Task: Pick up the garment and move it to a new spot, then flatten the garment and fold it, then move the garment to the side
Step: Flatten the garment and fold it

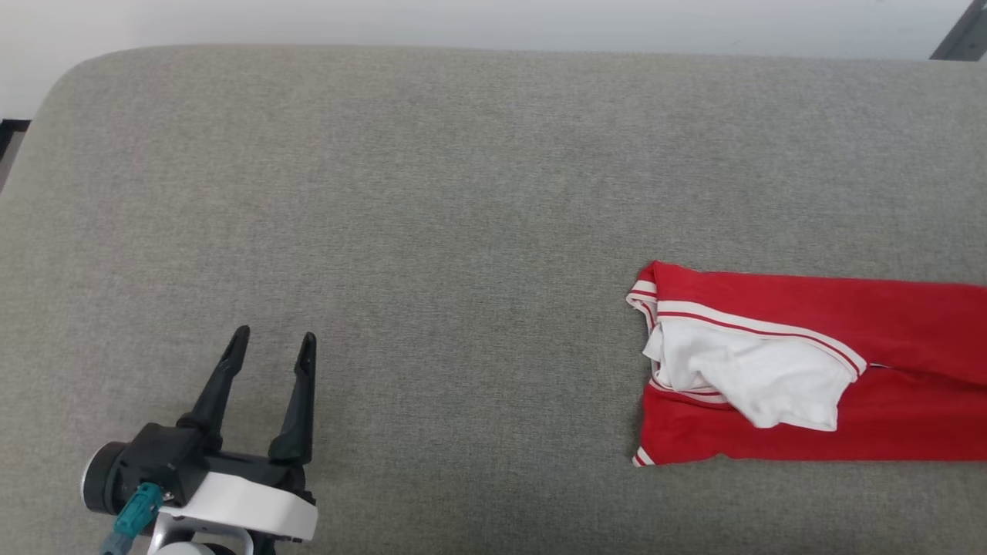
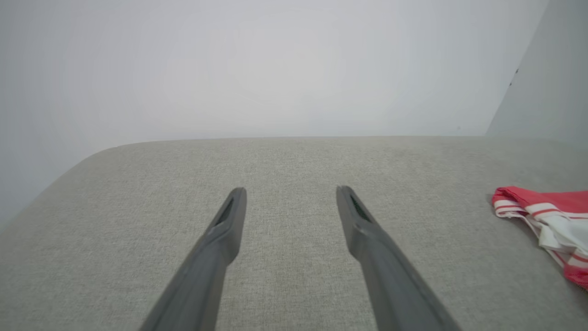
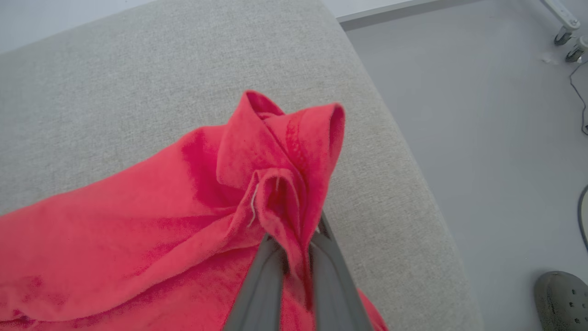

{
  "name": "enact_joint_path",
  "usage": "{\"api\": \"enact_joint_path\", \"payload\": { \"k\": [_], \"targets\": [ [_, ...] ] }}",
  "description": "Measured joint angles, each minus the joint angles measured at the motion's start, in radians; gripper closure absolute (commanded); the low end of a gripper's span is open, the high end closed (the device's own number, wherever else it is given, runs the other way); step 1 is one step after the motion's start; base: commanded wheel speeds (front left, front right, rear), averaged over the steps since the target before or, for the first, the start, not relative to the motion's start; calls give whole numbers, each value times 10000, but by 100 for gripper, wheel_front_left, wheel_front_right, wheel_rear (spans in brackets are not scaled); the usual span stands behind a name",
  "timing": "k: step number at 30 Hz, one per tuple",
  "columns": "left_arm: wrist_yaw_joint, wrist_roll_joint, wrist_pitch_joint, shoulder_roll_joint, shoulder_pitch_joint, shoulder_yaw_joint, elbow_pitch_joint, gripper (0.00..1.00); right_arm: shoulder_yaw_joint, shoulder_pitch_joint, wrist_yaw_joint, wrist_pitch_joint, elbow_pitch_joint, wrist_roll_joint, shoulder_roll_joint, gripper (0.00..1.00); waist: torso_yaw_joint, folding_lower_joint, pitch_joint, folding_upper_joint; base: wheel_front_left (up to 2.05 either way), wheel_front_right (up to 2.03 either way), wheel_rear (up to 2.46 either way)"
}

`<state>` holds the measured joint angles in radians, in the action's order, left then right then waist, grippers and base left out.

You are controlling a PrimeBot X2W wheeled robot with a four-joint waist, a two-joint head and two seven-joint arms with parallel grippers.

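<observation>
The garment point(image 1: 887, 324), a red T-shirt with white sleeve ends and striped trim, lies folded into a long band at the right of the grey cushioned surface point(image 1: 463, 193) and runs past the right edge of the head view. Its collar end point(image 2: 542, 216) shows at the right of the left wrist view. My left gripper point(image 1: 273, 345) stands open over bare surface at the lower left, far from the shirt; its fingers point(image 2: 229, 216) hold nothing. In the right wrist view my right gripper point(image 3: 296, 241) is shut on a bunched fold of the garment point(image 3: 275, 174), which rises between its fingers.
The cushion's rounded right edge point(image 3: 413, 184) drops to a pale floor point(image 3: 482, 115). A grey shoe point(image 3: 562, 299) stands on the floor at the lower right, with casters point(image 3: 567, 39) and a cable farther off. A pale wall point(image 2: 275, 69) runs behind the surface.
</observation>
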<state>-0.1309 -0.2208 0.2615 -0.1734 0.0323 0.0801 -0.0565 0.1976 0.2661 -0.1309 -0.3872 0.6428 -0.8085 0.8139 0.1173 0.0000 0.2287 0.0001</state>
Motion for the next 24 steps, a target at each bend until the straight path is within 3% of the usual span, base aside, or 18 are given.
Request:
{"api": "enact_joint_path", "payload": {
  "k": [6,17,24],
  "targets": [
    [0,2,0,-19,10,-29,119,0,-349,-65,0,-646,-1241,132,-456,100,-151,0,1,0,0,0,0],
    [0,-171,0,115,0,201,-15,0,-3618,-333,0,-2685,-6625,525,-1950,100,-59,0,-98,0,0,0,0],
    [0,-451,0,217,42,485,-236,0,-4997,225,2,-3277,-7400,773,-2523,100,292,0,-3,0,0,0,0]
  ]
}}
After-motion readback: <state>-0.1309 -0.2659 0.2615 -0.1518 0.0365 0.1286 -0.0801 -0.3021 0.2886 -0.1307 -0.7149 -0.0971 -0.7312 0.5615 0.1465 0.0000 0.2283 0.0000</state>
